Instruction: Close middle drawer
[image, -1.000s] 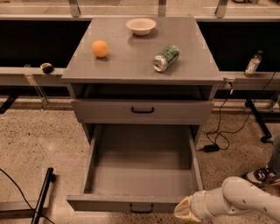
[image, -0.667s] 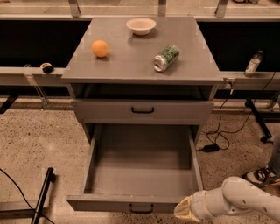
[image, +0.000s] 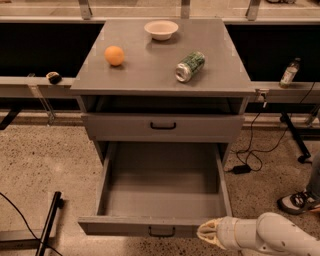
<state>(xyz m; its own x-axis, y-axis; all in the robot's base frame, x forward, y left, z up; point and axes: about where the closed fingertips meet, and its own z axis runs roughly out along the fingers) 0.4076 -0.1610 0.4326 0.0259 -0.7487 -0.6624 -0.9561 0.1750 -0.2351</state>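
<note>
Gripper: the pale gripper (image: 209, 233) sits at the bottom of the camera view, right of centre, at the right end of the middle drawer's front panel; it is closed; I cannot tell whether it touches the panel.
Arm: a white, rounded arm (image: 272, 236) reaches in from the lower right corner and points left toward the drawer front.
Middle drawer: the middle drawer (image: 165, 197) is pulled far out of the grey cabinet (image: 90, 107) toward the camera, its plain grey floor in full sight; a small black handle (image: 162, 231) sits at the centre of its low front.
Top drawer: the top drawer (image: 115, 128) above it is pushed in, its front flush with the cabinet.
Cabinet top: an orange (image: 114, 55) lies at the left, a white bowl (image: 161, 29) at the back centre, and a green can (image: 190, 66) on its side at the right, all well apart.
Surroundings: speckled floor (image: 45, 165); a bottle (image: 289, 73) stands on the ledge to the right; a cable with a black adapter (image: 241, 169) lies by the cabinet's right side; a shoe (image: 296, 201) shows at the right edge.
</note>
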